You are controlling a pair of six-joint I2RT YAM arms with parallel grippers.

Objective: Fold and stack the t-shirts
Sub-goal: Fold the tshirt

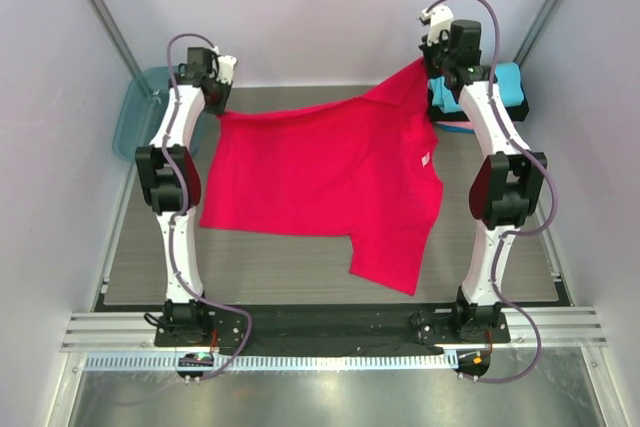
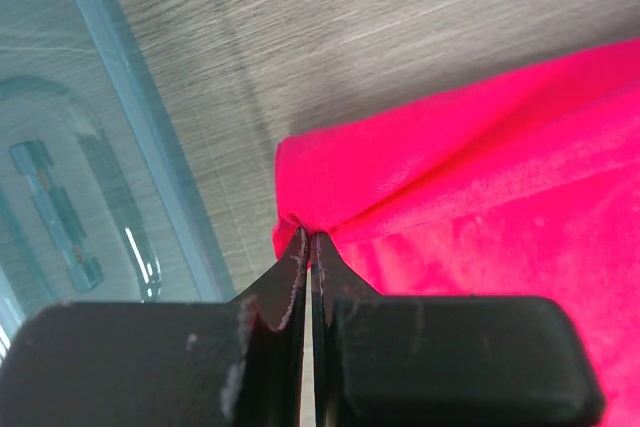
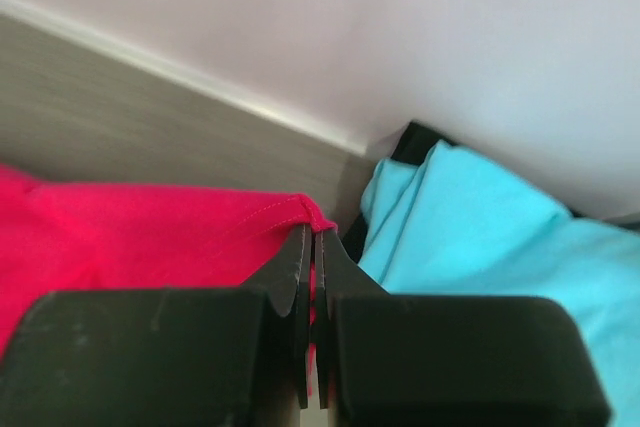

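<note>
My left gripper (image 2: 308,237) is pinched tight on one far corner of the red t-shirt (image 1: 320,172), the cloth bunching into a small fold right at the fingertips. My right gripper (image 3: 315,232) is clamped the same way on the opposite far corner, which it holds a little higher. I judge the point of the two-corner hold is to pull the far edge taut between my arms, so the body spreads flat on the desk (image 1: 280,272) before any fold goes in. Most of the shirt lies on the wood already, with one sleeve trailing toward the near edge. The cyan t-shirt (image 3: 480,237) sits folded just beyond my right gripper in the far right corner, with a pink t-shirt (image 1: 455,125) showing as a thin edge under it. That seems to be where the stack goes, handy to the right arm. The teal bin (image 2: 100,147) stands just beside my left gripper, in the desk's far left corner. A small white tag (image 1: 427,159) shows on the red shirt near its right side, too small to read, and I see no other writing.
</note>
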